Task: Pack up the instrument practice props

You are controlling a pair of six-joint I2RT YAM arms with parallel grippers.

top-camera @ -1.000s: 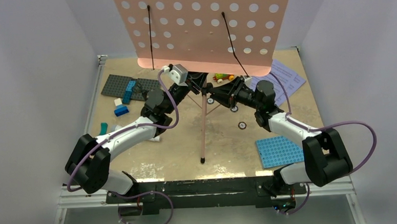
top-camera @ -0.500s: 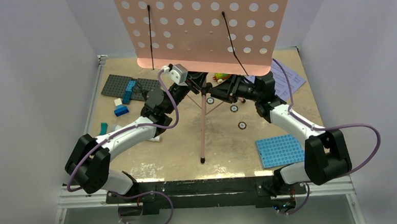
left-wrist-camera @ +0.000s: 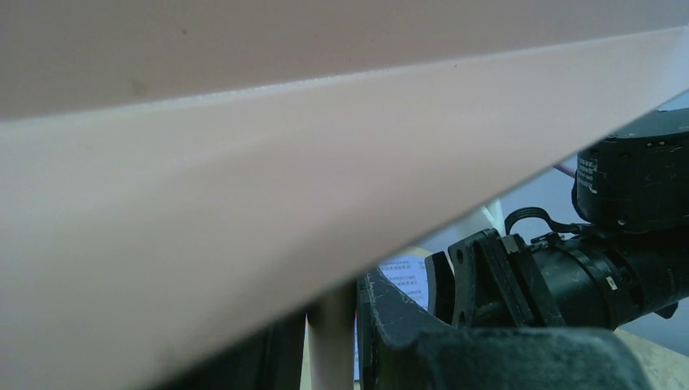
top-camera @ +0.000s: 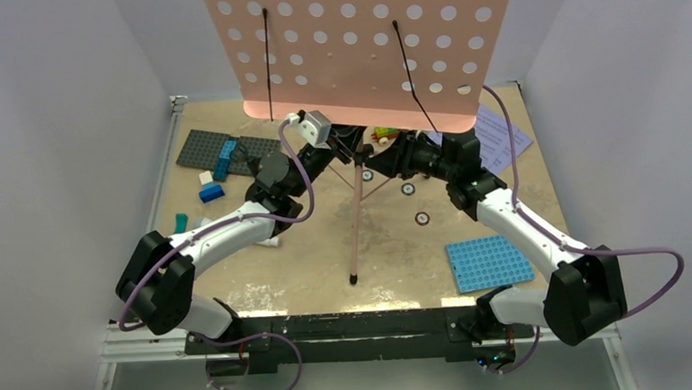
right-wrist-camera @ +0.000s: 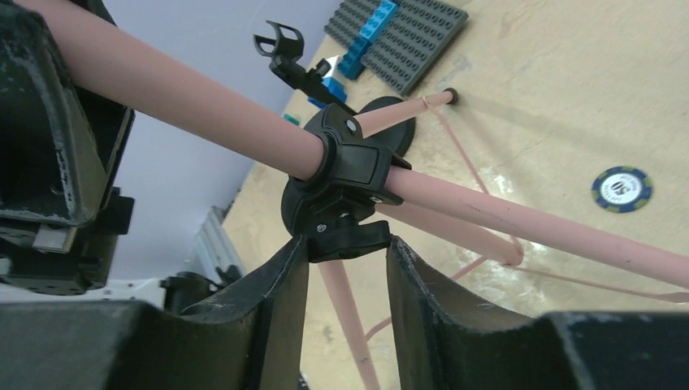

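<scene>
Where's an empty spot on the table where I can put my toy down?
Best spot: the bare table between the pink music stand's front leg and the blue plate. Another lies left of that leg, beside the left arm. The back is crowded: grey plate, blue bricks, stand legs, lavender pages.

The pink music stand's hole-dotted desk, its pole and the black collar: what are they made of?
Pink hole-dotted desk: likely painted sheet metal, thin, evenly punched, matte.
Pink pole: probably painted metal tube, smooth with soft sheen.
Black clamp collar: seemingly moulded plastic, rounded edges, visible round fastener.
</scene>
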